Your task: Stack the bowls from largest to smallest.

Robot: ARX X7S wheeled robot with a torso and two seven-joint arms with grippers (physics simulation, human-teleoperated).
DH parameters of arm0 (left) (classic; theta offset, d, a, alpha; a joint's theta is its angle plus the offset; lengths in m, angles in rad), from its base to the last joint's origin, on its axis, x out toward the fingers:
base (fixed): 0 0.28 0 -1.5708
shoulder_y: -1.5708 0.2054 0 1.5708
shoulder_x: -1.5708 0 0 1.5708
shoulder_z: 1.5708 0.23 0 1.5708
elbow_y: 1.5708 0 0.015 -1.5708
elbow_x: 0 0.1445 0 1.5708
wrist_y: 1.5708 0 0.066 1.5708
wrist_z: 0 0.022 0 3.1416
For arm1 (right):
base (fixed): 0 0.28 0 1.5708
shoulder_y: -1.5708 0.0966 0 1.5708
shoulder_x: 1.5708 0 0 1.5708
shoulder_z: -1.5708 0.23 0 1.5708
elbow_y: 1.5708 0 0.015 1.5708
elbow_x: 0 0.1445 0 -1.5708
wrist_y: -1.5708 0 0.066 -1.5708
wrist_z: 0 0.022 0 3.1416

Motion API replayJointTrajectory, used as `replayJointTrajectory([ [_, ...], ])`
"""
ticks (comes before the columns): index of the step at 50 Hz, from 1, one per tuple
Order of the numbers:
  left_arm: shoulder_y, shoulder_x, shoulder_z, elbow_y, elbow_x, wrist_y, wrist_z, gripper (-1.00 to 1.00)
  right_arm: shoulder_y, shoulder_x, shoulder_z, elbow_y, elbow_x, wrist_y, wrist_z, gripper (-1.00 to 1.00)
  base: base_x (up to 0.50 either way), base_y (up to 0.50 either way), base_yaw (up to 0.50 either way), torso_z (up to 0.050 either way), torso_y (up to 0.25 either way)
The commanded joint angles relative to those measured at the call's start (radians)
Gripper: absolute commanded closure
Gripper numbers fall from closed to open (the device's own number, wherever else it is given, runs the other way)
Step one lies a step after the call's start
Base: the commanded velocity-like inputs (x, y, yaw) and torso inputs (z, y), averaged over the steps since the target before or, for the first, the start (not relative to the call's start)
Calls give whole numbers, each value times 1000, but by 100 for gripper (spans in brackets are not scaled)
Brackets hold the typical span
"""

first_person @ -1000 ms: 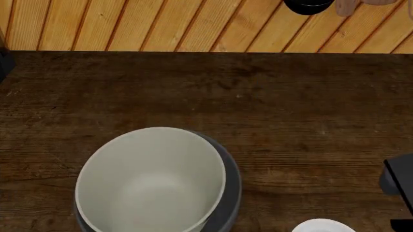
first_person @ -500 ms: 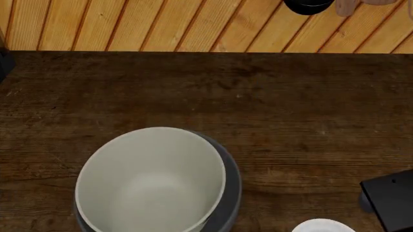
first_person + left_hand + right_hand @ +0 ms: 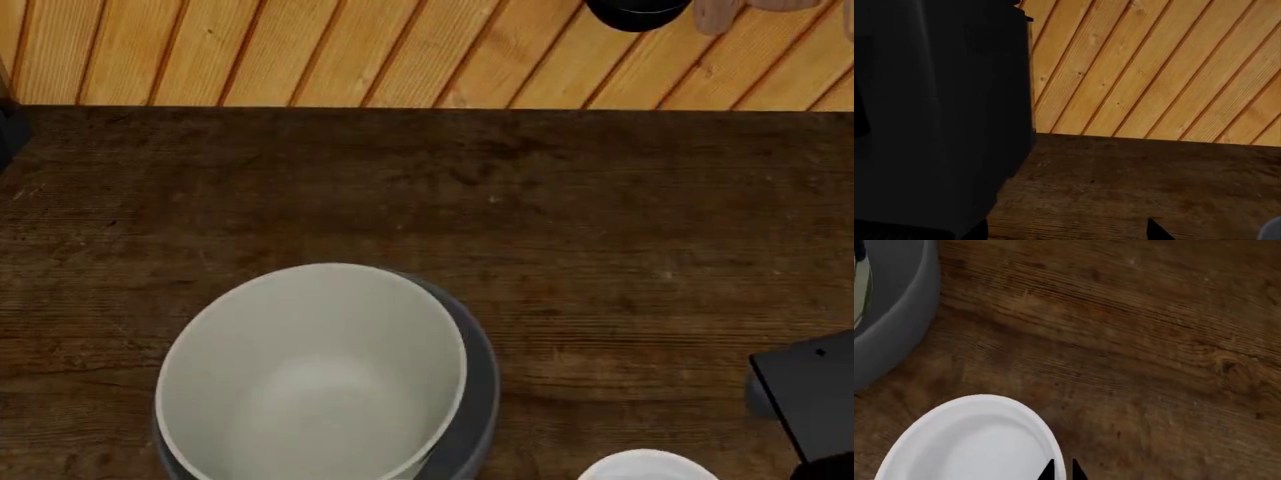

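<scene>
Bowls in grey, cream and white on dark brown wood.

The grey bowl (image 3: 474,400) is plain; the cream bowl (image 3: 314,375) inside it shows a plain pale interior. The white bowl (image 3: 971,440) is unmarked. The table (image 3: 534,230) is dark, streaked brown; beyond it, orange-tan planks (image 3: 334,50).

A dark wooden table (image 3: 561,230) meets a slanted-plank wall (image 3: 334,50) (pale wood).

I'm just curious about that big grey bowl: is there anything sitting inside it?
Yes. A cream bowl sits nested inside the grey bowl, leaving only a strip of grey rim showing. The cream bowl looks empty. The grey bowl's floor is covered, so nothing there can be seen.
</scene>
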Motion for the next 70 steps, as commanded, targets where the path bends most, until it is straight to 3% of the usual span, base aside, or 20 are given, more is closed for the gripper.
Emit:
replayJointTrajectory([
  [1, -5, -1, 0, 2, -8, -3, -7, -100, 179, 35, -91, 38, 156, -63, 77, 100, 0, 0, 0, 0, 0],
  [12, -7, -5, -13, 3, -20, -6, -13, -100, 386, 14, -171, 122, 239, -111, 150, 100, 0, 0, 0, 0, 0],
  [22, 2, -12, -17, -1, -13, 2, -12, -100, 805, -130, -334, 382, 305, -70, 207, 100, 0, 0, 0, 0, 0],
  [34, 5, -20, -14, 3, -10, 3, -17, -100, 949, -347, -385, 640, 188, -61, 73, 100, 0, 0, 0, 0, 1],
  [39, 5, -20, -13, -3, -7, 8, -18, -100, 1011, -449, -396, 742, 58, -47, -64, 100, 0, 0, 0, 0, 0],
  [46, -2, -19, -14, -7, -13, 6, -23, -100, 1024, -531, -417, 795, 26, -58, -136, 100, 0, 0, 0, 0, 1],
  [52, 4, -19, -23, -9, -18, 10, -19, -100, 991, -581, -438, 778, 100, -69, -100, 100, 0, 0, 0, 0, 0],
  [70, 6, -22, -36, -7, -28, 11, -29, -100, 784, -533, -488, 507, 379, -201, 126, 100, 0, 0, 0, 0, 1],
])
